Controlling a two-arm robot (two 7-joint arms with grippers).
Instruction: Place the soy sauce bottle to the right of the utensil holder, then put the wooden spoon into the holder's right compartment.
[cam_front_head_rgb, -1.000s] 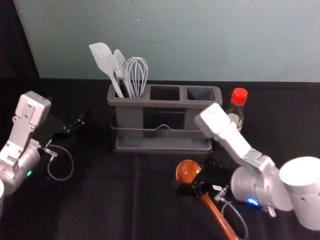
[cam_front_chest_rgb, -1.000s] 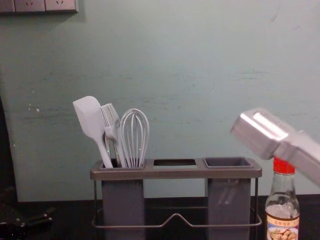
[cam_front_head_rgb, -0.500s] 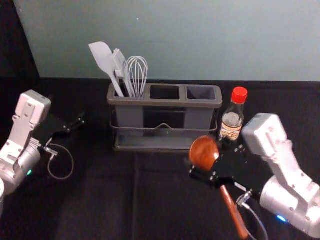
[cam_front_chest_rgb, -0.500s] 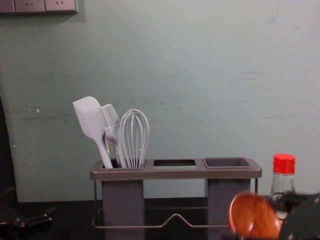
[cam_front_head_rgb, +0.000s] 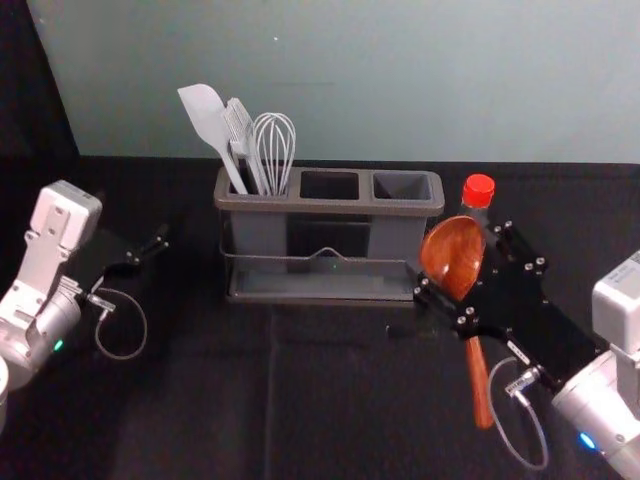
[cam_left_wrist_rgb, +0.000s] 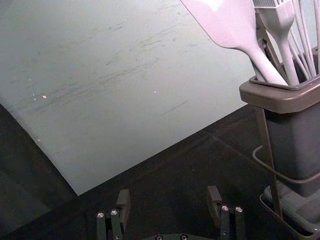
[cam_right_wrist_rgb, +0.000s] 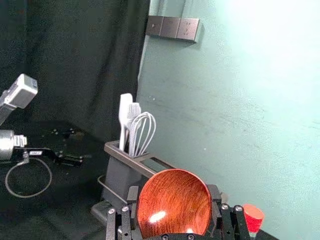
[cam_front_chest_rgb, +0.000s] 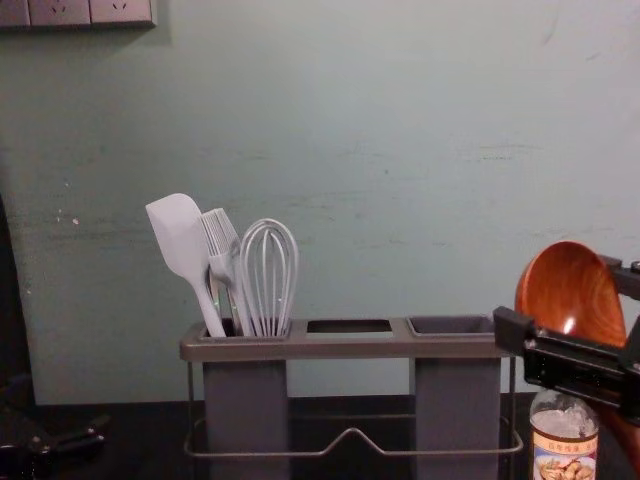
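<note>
In the head view, my right gripper (cam_front_head_rgb: 464, 266) is shut on the wooden spoon (cam_front_head_rgb: 452, 252), whose bowl is up and handle hangs down. The spoon bowl (cam_right_wrist_rgb: 174, 202) sits between the fingers of my right gripper (cam_right_wrist_rgb: 174, 196) in its wrist view. The soy sauce bottle (cam_front_head_rgb: 478, 191) stands just right of the utensil holder (cam_front_head_rgb: 330, 208), partly hidden by spoon and gripper; its label (cam_front_chest_rgb: 565, 462) shows in the chest view. The holder's right compartment (cam_front_head_rgb: 402, 187) is empty. My left gripper (cam_front_head_rgb: 150, 248) is parked at the left, open and empty in its wrist view (cam_left_wrist_rgb: 168, 198).
A white spatula (cam_front_head_rgb: 206, 120), a brush (cam_front_head_rgb: 240, 135) and a whisk (cam_front_head_rgb: 274, 150) stand in the holder's left compartment. The middle compartment (cam_front_head_rgb: 330, 187) is empty. Behind the table (cam_front_head_rgb: 200, 400) rises a wall (cam_front_chest_rgb: 350, 150).
My right gripper has lifted the spoon and carried it forward and to the right, swinging it more upright. It now overlaps the bottle in the head view. The left arm has stayed still.
</note>
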